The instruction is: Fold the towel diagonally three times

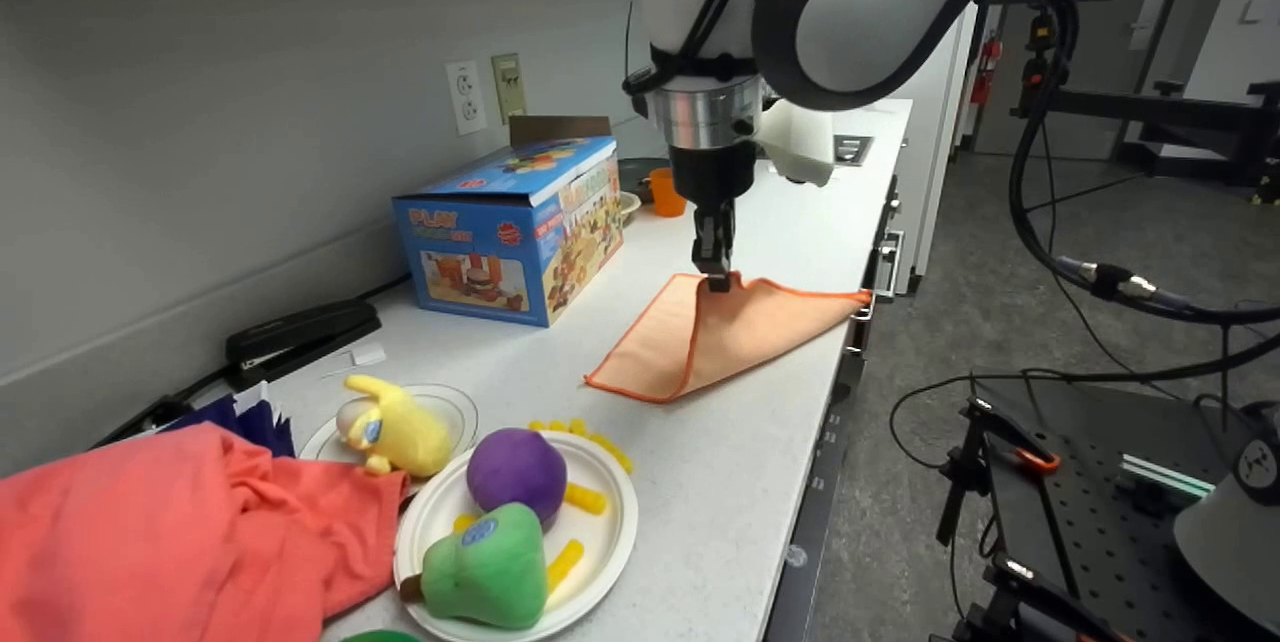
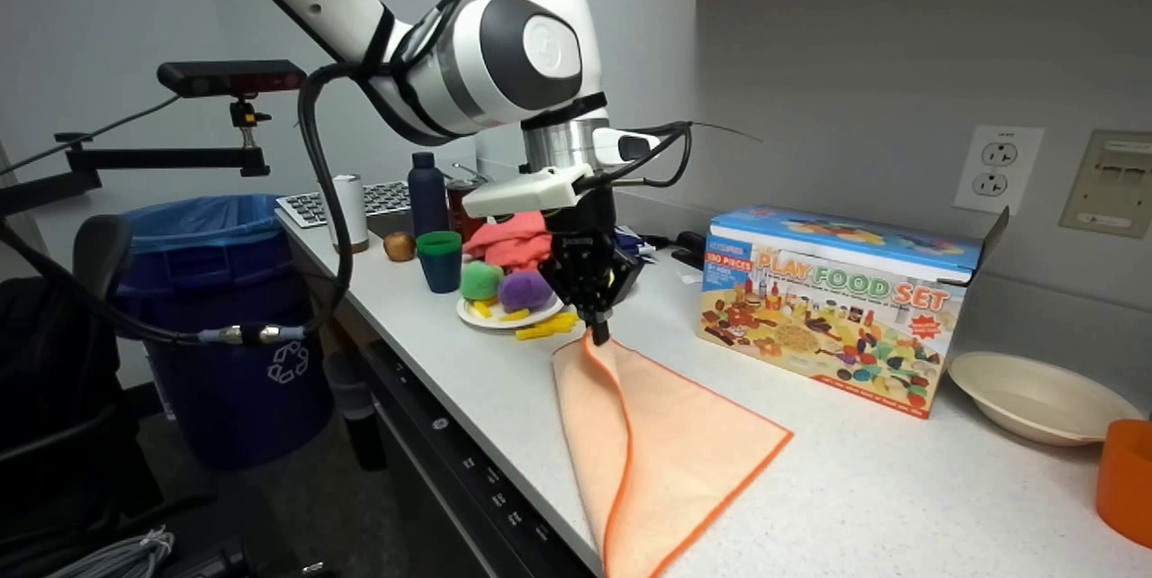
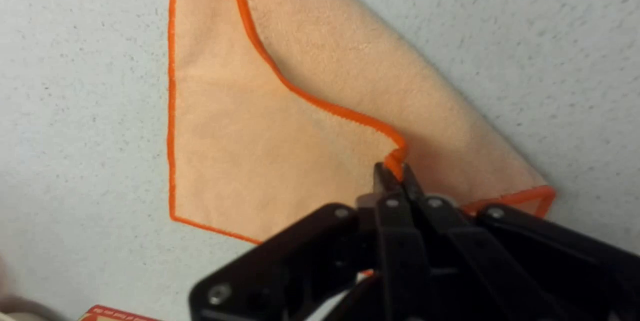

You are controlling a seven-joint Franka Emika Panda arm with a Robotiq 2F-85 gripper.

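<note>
1. In an exterior view, at the far left of the white countertop (image 1: 700,452), a coral-red fabric heap (image 1: 150,532) lies rumpled.
2. Next comes a black stapler (image 1: 305,334), near the grey wall (image 1: 200,72).
3. A yellow plush toy (image 1: 412,434) lies close to the fabric.
4. A white paper plate (image 1: 615,562) holds a green plush pear (image 1: 490,577), a round purple plush toy (image 1: 517,470) and some yellow toy fries (image 1: 565,564); more fries lie just beside its rim.
5. Well apart from the plate, a blue-topped Play Food Set box (image 1: 480,267) stands upright by the wall, one flap raised.
6. An orange cup (image 1: 667,194) stands beyond the box.
7. The Robotiq gripper (image 1: 716,282) points straight down, its fingertips (image 3: 383,180) pressed together and pinching the orange hem (image 3: 345,111) of the peach-orange towel (image 1: 770,332); the wrist view shows this most clearly.
8. The towel lies on the countertop between the box and the front edge, one portion folded over the rest along a slanting crease. At the pinch the cloth rises in a small peak; its rightmost corner reaches the countertop's edge.
9. Farther right are the grey floor (image 1: 960,252) and a black perforated platform (image 1: 1090,522).
</note>
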